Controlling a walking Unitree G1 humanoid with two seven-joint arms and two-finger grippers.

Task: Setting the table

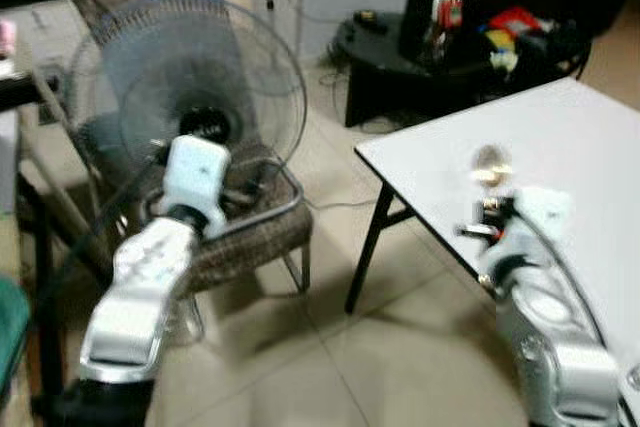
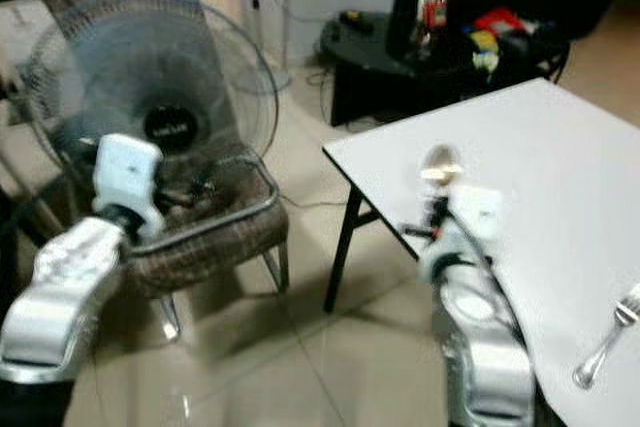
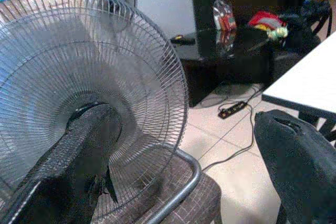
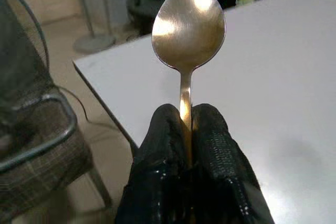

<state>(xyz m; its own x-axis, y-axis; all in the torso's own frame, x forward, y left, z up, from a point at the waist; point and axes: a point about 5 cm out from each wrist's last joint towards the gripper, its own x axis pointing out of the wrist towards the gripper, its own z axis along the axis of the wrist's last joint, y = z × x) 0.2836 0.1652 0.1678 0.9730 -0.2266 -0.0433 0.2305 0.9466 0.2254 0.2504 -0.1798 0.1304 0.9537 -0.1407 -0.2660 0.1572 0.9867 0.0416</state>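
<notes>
- Right gripper (image 4: 186,129): black fingers clenched on the handle of a shiny metal spoon (image 4: 188,30); the bowl stands clear of the fingertips, long axis running straight on from the gripper.
- The spoon is held just above the near-left corner region of the white rectangular table with black legs (image 2: 560,177), bowl pointing out over the tabletop.
- A silver metal fork (image 2: 608,339) lies flat on the table near its front edge, to the right of the right arm, well apart from the spoon.
- Judgement: laying the spoon calls for lowering it flat; the right arm is the nearer one.
- Left gripper (image 3: 184,145): fingers spread, holding nothing, raised towards a grey wire-caged fan (image 1: 185,97) on a checked chair (image 1: 250,237), away from the table.
</notes>
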